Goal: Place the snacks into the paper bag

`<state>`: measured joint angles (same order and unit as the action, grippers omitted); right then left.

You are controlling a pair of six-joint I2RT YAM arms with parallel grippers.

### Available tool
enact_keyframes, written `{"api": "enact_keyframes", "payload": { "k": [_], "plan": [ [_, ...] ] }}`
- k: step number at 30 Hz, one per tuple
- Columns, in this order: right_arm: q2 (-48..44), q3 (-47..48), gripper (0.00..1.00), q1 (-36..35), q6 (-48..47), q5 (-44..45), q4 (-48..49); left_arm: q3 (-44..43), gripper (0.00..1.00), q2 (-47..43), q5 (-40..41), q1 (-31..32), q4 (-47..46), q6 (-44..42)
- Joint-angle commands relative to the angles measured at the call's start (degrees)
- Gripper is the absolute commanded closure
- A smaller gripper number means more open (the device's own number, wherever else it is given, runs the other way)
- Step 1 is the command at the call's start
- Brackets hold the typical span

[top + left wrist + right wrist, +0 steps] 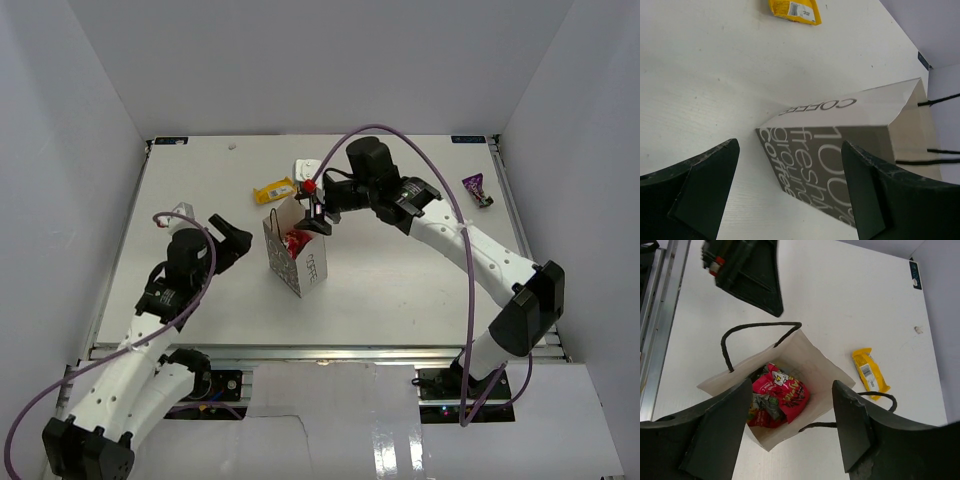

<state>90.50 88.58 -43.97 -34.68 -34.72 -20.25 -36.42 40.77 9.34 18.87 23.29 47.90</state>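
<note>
The white paper bag [297, 253] stands upright mid-table, its grey lettered side facing my left wrist camera [840, 165]. In the right wrist view its open mouth [805, 347] shows a red-pink pouch [782, 390], a silver-grey packet [765, 405] and another red packet beneath. A yellow wrapper [274, 190] lies on the table behind the bag; it also shows in the left wrist view [792, 10] and the right wrist view [869, 371]. A dark purple packet [478, 189] lies at the far right. My right gripper [319, 212] hovers open and empty over the bag. My left gripper [240, 243] is open, left of the bag.
A small white part of the right arm sits near a red spot on the arm. White walls enclose the table [400, 290] on three sides. The right arm's cable arcs over the far middle.
</note>
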Motion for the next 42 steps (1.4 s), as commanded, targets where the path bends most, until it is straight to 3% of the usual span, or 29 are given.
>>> {"api": "enact_keyframes", "payload": {
  "k": [1, 6, 10, 14, 17, 23, 30, 37, 41, 42],
  "plan": [
    [-3.9, 4.1, 0.29, 0.0, -3.7, -0.7, -3.1, -6.9, 0.06, 9.0, -1.0, -0.2, -3.3, -3.5],
    [-10.0, 4.2, 0.14, 4.7, -8.4, -1.7, -8.7, -21.5, 0.07, 28.5, -9.1, -7.6, -3.1, -9.4],
    [-14.1, -2.6, 0.04, 13.5, -9.4, -3.7, -9.5, -30.1, 0.06, 43.1, -23.2, -13.2, -7.1, -17.6],
    [-17.3, -10.9, 0.03, 23.6, -11.8, -6.8, -14.0, -43.3, 0.1, 60.4, -29.3, -14.1, -7.2, -34.4],
    [-19.8, -19.3, 0.03, 30.1, -16.3, -7.2, -16.9, -52.8, 0.1, 68.3, -35.2, -14.1, -6.8, -46.1],
    [-20.6, -26.9, 0.02, 37.3, -22.6, -8.4, -21.9, -63.8, 0.14, 77.7, -42.9, -14.0, -5.9, -54.8],
    [-16.8, -23.2, 0.02, 40.1, -22.2, -8.8, -24.7, -71.1, 0.19, 88.0, -38.6, -10.8, -5.7, -57.8],
    [-14.9, -23.2, 0.02, 40.7, -21.5, -8.7, -24.5, -66.5, 0.21, 88.8, -30.6, -6.8, -2.7, -67.0],
    [-14.7, -23.6, 0.02, 40.9, -21.2, -9.2, -24.3, -66.8, 0.29, 90.2, -24.7, -6.8, -2.6, -65.7],
    [-14.7, -23.6, 0.02, 40.8, -21.3, -9.5, -24.3, -67.1, 0.39, 90.4, -23.9, -6.7, -2.6, -65.1]
  ]
}}
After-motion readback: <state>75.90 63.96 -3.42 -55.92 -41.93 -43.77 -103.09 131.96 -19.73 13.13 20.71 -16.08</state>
